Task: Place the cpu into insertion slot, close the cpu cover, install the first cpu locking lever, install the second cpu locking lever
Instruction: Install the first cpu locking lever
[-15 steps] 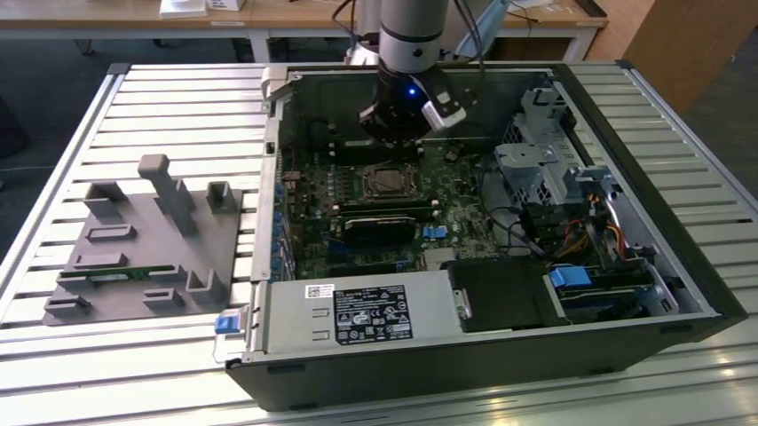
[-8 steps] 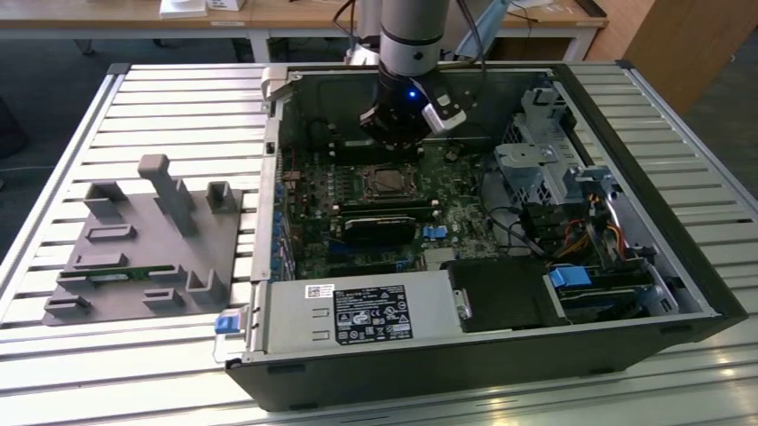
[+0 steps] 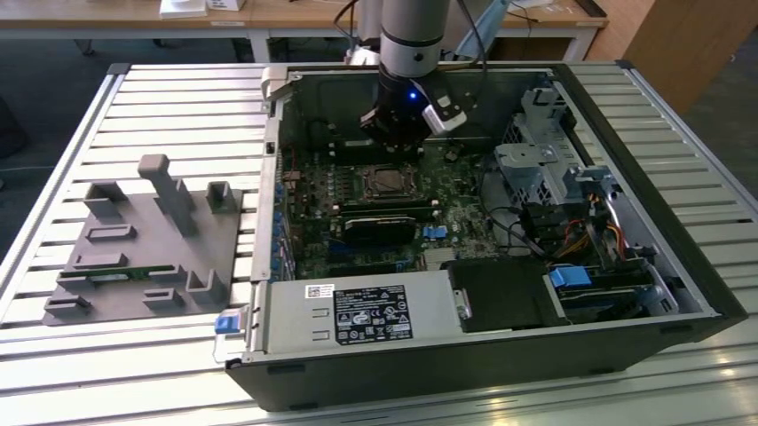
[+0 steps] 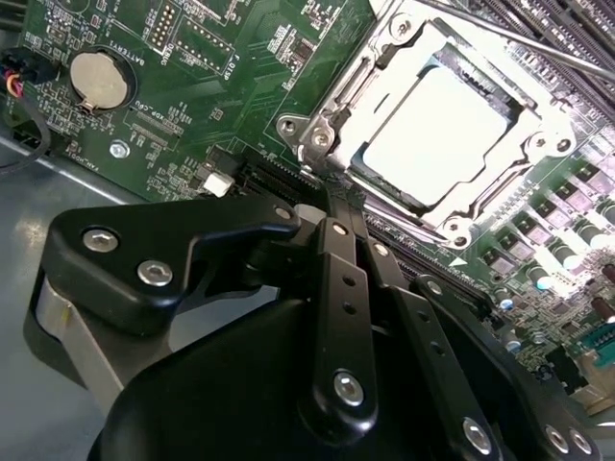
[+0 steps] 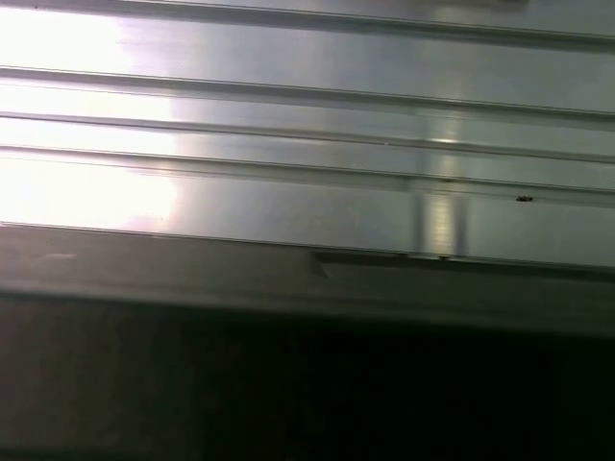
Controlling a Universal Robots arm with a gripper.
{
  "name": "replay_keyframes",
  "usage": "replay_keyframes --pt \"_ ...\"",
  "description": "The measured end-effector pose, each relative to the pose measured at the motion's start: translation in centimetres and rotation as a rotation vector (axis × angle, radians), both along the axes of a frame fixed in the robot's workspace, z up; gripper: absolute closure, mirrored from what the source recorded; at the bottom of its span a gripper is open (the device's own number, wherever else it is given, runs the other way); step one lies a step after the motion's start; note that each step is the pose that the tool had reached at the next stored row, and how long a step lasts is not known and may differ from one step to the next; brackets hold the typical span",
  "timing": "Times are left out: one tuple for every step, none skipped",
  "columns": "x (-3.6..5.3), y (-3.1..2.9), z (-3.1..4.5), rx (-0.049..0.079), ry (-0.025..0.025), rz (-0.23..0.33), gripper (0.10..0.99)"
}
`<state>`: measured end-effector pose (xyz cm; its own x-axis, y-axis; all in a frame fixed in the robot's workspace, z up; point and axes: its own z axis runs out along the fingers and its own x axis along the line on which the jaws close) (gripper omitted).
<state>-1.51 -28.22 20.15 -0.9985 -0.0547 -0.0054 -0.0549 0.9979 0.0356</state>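
One cpu (image 4: 437, 134) already sits in the insertion slot (image 4: 384, 58) at the motherboard's middle, with the cpu cover (image 4: 500, 187) down around it. The gripper (image 4: 332, 206), just beside the socket's corner, is shut. We judge nothing is in hand.

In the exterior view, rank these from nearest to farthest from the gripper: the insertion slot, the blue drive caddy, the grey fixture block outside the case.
1. Insertion slot, just below the gripper on the board.
2. Blue drive caddy, in the case's near corner, toward the exterior view's right.
3. Grey fixture block, outside the case, on the exterior view's left.
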Motion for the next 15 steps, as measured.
replay_keyframes --pt "0.00 0.00 -0.01 -0.001 0.0001 0.000 0.980" --pt "0.00 0.00 -0.02 -0.003 0.0001 0.000 0.980" --pt "0.00 0.00 -0.03 -0.005 0.0002 0.000 0.980" --pt "0.00 0.00 -0.04 -0.007 0.0002 0.000 0.980" --pt "0.00 0.00 -0.05 -0.009 0.0002 0.000 0.980" --pt "0.00 0.00 -0.07 -0.011 0.0003 0.000 0.980" --pt "0.00 0.00 -0.09 -0.014 0.0003 0.000 0.980" --pt "0.01 0.00 -0.11 -0.016 0.0004 0.000 0.980" --pt "0.01 0.00 -0.13 -0.018 0.0005 0.000 0.980" --pt "0.01 0.00 -0.16 -0.021 0.0007 0.000 0.980" --pt "0.02 0.00 -0.19 -0.023 0.0007 0.000 0.980" --pt "0.02 0.00 -0.22 -0.025 0.0008 0.000 0.980" --pt "0.03 0.01 -0.26 -0.027 0.0008 0.000 0.980" --pt "0.04 0.01 -0.31 -0.028 0.0008 0.000 0.980" --pt "0.05 0.02 -0.35 -0.030 0.0010 0.000 0.980"
